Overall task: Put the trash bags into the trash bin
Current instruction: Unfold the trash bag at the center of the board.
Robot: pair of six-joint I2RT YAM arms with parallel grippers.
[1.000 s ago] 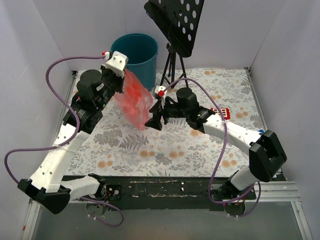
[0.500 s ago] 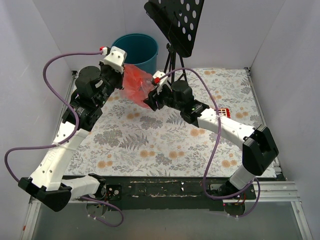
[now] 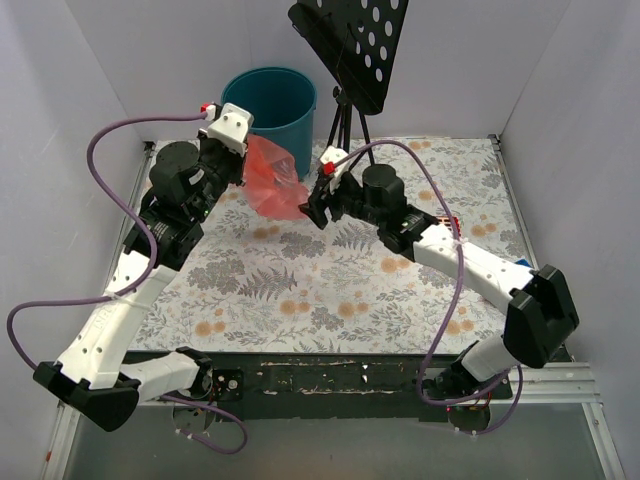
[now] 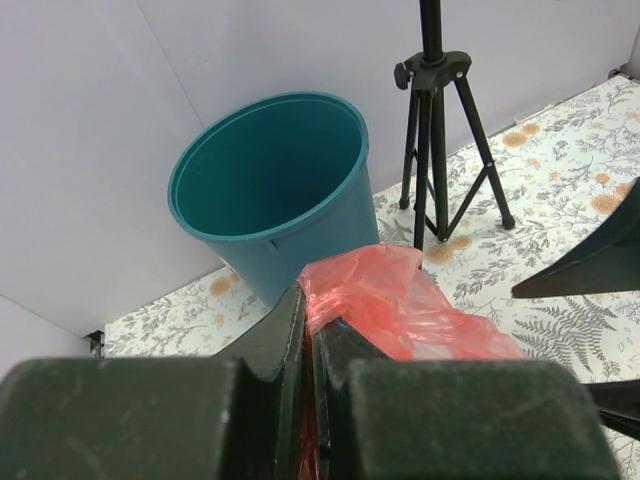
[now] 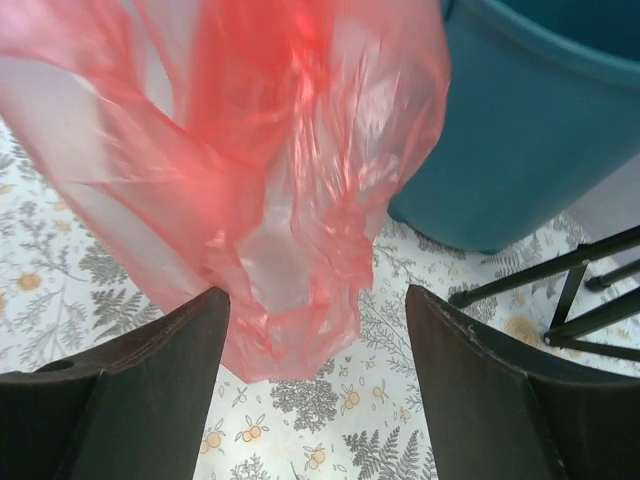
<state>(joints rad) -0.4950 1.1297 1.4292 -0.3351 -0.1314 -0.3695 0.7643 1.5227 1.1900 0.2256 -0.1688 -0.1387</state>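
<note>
Fingers, overhead view: left gripper (image 3: 243,163) is pressed together, pinching the top edge of the red trash bag (image 3: 275,180); right gripper (image 3: 316,205) is spread, its tips at the bag's lower right edge.
Bag, overhead view: it hangs above the floral table (image 3: 330,290) between the two grippers, just in front of the trash bin (image 3: 292,128).
Fingers, left wrist view: the left gripper's jaws are shut on a fold of film.
Bag, left wrist view: the trash bag (image 4: 400,305) bulges out beyond the fingertips; the trash bin (image 4: 300,235) stands past it, the tripod (image 4: 435,130) to the right.
Fingers, right wrist view: the right gripper's fingers (image 5: 150,390) are wide apart.
Bag, right wrist view: the trash bag (image 5: 250,150) droops from above, its lower end between the two tips; whether it touches them I cannot tell. The trash bin (image 5: 520,130) is beyond, upper right.
</note>
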